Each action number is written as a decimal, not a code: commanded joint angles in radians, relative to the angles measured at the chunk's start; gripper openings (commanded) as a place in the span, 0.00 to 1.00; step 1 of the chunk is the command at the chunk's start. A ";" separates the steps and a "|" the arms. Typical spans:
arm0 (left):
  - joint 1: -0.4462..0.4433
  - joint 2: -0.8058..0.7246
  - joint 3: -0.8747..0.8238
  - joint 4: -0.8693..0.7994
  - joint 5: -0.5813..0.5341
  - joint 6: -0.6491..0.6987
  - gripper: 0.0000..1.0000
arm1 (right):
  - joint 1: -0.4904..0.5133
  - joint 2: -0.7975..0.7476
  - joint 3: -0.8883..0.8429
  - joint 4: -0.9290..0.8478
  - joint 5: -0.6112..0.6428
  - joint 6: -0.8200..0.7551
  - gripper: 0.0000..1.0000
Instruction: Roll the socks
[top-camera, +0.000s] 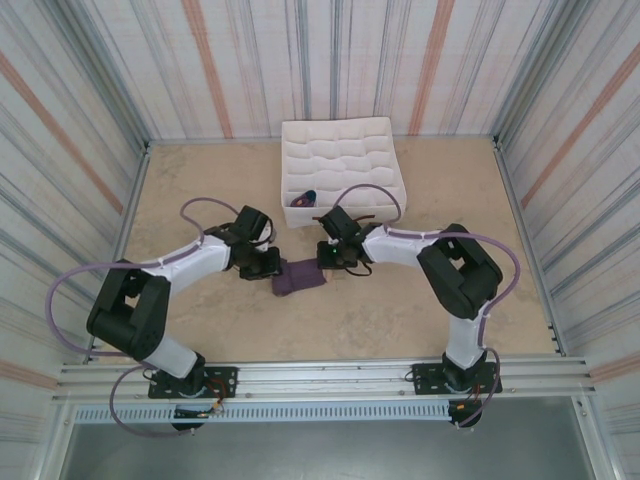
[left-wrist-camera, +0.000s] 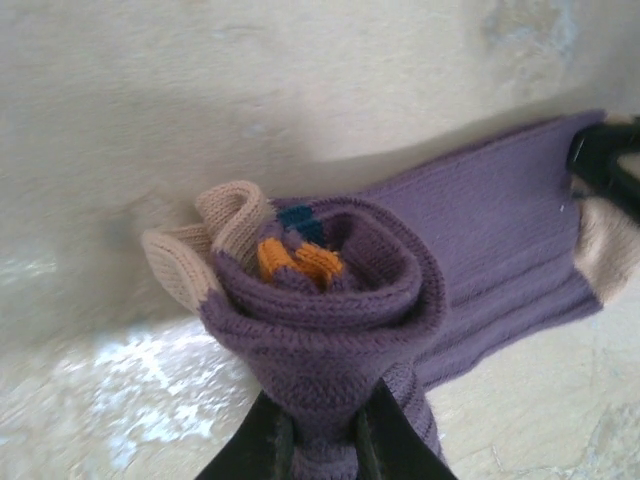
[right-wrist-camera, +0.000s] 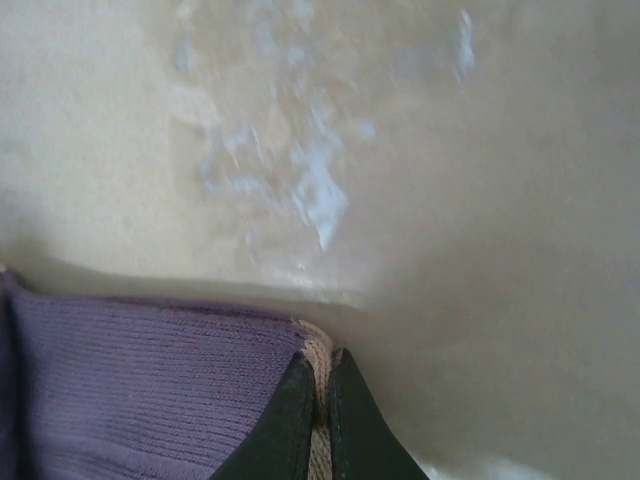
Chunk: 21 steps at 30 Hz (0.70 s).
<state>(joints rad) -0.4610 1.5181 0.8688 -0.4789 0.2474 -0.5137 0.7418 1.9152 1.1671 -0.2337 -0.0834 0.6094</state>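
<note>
Near edge: both arm bases are bolted to the rail (top-camera: 320, 372), elbows out, forearms converging on the middle of the desk (top-camera: 420, 320). The socks (top-camera: 298, 278) lie there, flat on the surface between the two hands and partly rolled. The left hand (top-camera: 266, 264) is at their left end, clenched on the roll. In the left wrist view its black fingers (left-wrist-camera: 262, 445) pinch purple knit at the base of the roll (left-wrist-camera: 330, 300). The roll is a tight spiral with orange and teal bits at the core and pale tan ends poking out on the left. The unrolled length runs on past the roll, flat on the desk, to a tan end. The right hand (top-camera: 333, 258) has that end. Right wrist view: its fingers (right-wrist-camera: 290, 410) are closed together with the tan edge nipped between them, purple fabric (right-wrist-camera: 140, 390) to the left, bare desk beyond. Further back, just past the hands, is a white fabric grid box (top-camera: 340, 165) at the far centre of the desk. One near-left compartment holds a small dark bundle (top-camera: 303, 198) with a teal patch; too small to tell more. Striped walls (top-camera: 330, 60) stand on three sides.
</note>
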 joint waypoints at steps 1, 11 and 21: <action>0.022 -0.050 -0.014 -0.094 -0.061 -0.068 0.00 | -0.011 0.080 0.087 -0.075 0.080 -0.144 0.03; 0.059 -0.059 -0.082 -0.081 -0.004 -0.173 0.00 | 0.086 0.030 0.005 0.208 0.174 -0.240 0.46; 0.070 -0.049 -0.075 -0.087 0.046 -0.195 0.00 | 0.385 -0.127 -0.179 0.372 0.487 -0.406 0.74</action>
<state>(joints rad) -0.4000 1.4788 0.8062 -0.5175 0.2657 -0.6834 1.0920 1.8343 1.0153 0.0765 0.2653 0.2775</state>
